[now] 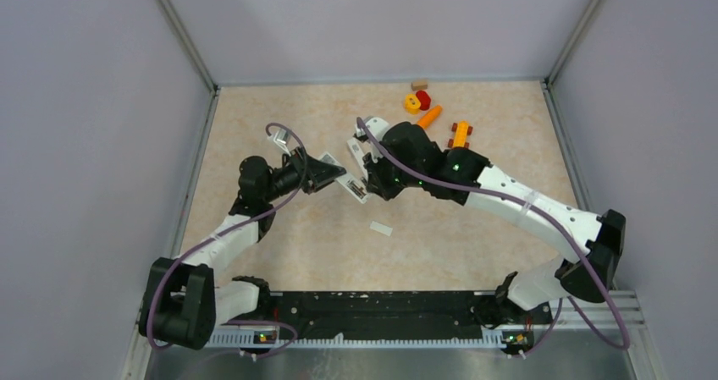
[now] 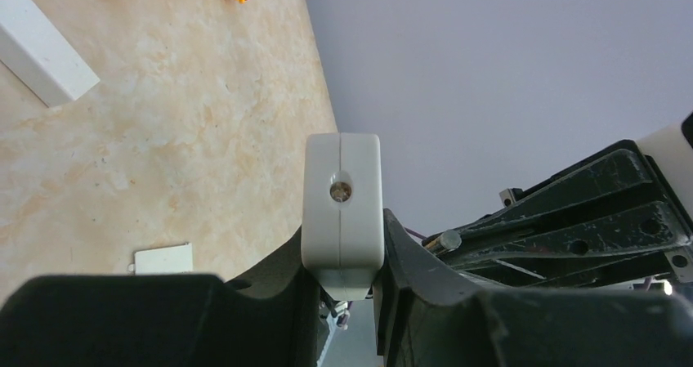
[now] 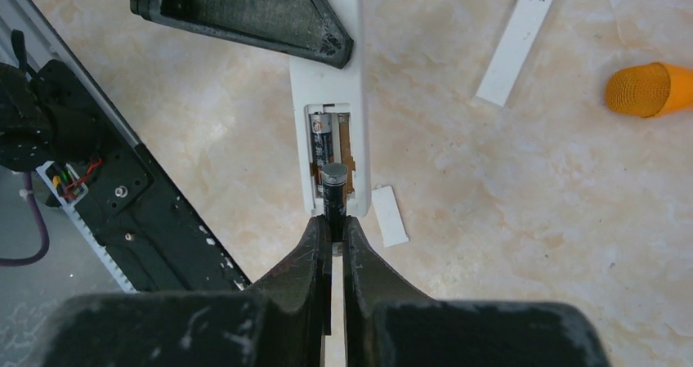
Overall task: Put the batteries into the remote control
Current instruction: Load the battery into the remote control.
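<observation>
Left wrist view: your left gripper (image 2: 343,257) has its jaws clenched around the middle of the slim white plastic bar remote (image 2: 342,203), held over the beige marbled bench (image 2: 163,154). It looks light, stiff and slick, so grip its flat sides. Your right gripper (image 3: 333,230) pinches a small dark metal cylinder battery (image 3: 333,189) above the open bay (image 3: 345,142), beside a seated battery (image 3: 319,138); hard, smooth, likely to roll. Grey walls (image 2: 531,73) stand close.

Beige table (image 1: 457,253): toys (image 1: 429,116), white cover (image 1: 381,228)

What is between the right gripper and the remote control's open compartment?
A battery, held in the right gripper, just over the remote control; seen in right wrist view.
</observation>
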Tool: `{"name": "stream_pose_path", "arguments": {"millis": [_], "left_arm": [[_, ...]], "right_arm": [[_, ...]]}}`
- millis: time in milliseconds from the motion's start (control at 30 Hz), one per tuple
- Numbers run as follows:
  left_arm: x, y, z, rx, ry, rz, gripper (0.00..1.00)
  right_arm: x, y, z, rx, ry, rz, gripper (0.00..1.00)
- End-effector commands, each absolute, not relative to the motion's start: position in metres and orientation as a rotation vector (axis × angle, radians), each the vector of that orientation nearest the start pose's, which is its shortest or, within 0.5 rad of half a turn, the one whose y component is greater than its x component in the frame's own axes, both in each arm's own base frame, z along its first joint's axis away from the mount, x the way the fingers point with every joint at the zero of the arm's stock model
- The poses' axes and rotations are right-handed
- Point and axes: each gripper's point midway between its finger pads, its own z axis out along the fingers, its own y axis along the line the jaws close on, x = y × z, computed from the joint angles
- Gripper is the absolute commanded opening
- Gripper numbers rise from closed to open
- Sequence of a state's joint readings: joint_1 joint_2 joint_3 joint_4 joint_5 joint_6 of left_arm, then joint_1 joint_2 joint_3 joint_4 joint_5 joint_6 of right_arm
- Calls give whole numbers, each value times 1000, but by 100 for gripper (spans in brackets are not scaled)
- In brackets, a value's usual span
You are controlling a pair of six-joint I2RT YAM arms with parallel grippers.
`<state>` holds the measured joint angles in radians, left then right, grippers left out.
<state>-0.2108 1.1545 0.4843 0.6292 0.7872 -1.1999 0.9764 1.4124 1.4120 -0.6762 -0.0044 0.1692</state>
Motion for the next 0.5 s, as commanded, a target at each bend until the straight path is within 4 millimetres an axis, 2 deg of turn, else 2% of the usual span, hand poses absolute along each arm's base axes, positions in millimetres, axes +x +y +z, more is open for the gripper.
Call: {"name": "stream_pose_path", "arguments": {"millis": [0,267,467], "left_arm": [[273,-213,246,-149,1786,-1649,0],[269,-214,249,-142,1788,-1670,0],[266,-215,251,-129,1787,-1686,0]], "right_arm": [[210,340,261,-944,2101,592,0],[213,352,249,-1023,2116,550,0],[219,350,243,-1044,2117,482,4]]}}
